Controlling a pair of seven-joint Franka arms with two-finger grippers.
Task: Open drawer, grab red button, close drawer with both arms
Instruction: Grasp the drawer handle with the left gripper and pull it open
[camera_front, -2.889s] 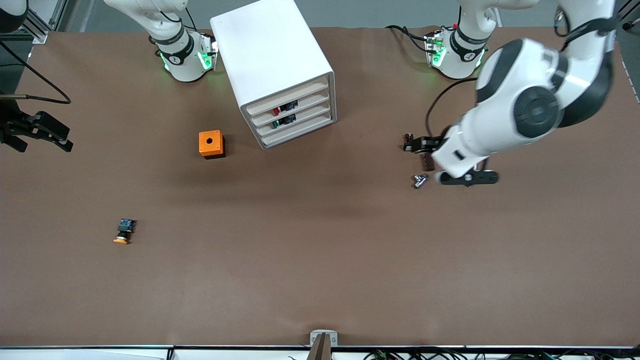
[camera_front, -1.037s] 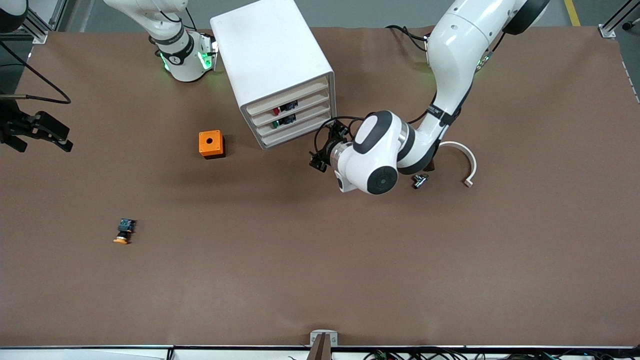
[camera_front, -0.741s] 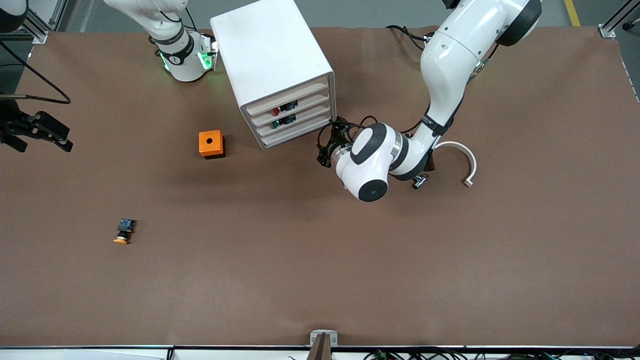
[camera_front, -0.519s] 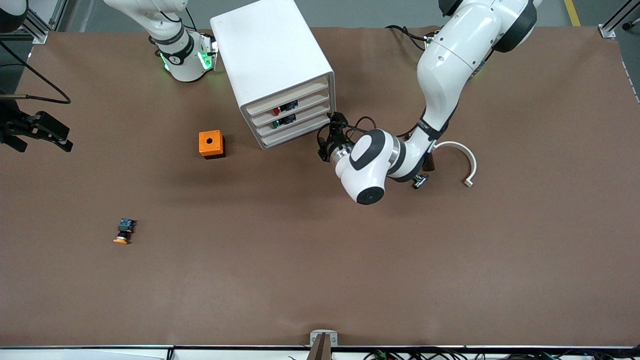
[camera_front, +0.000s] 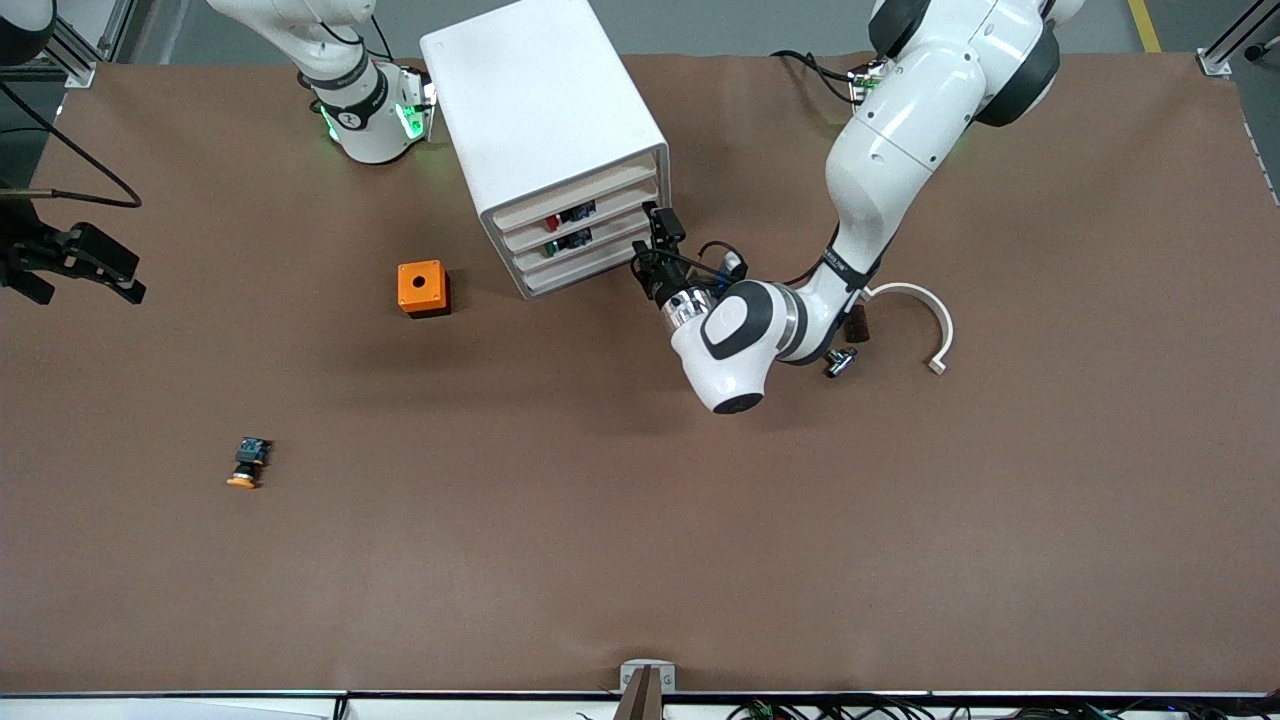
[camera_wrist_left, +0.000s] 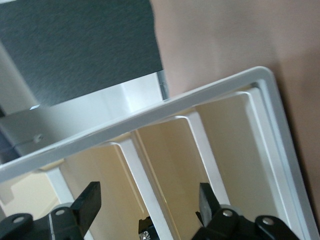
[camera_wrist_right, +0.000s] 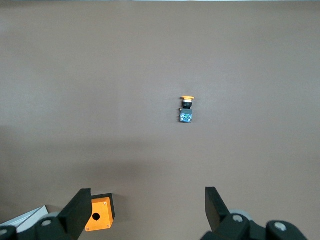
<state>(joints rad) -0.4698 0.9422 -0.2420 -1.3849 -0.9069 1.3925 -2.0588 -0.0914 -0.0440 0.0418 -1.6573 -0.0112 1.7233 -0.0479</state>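
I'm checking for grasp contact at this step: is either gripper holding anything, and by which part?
Nothing is held. The left gripper stands open at the cabinet's drawer fronts; the right gripper hangs open over the table.

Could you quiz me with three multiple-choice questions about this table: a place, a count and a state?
1. Where is the left gripper?
A. in front of the cabinet's drawers
B. over the orange box
C. beside the orange-capped button

2. How many drawer fronts does the cabinet show?
A. two
B. four
C. six

3. The second-highest drawer is
A. removed
B. pulled out
C. pushed in

Answers: 1 A, its fingers reach the drawer fronts; 2 B, four stacked fronts; 3 C, its front sits level with the others.
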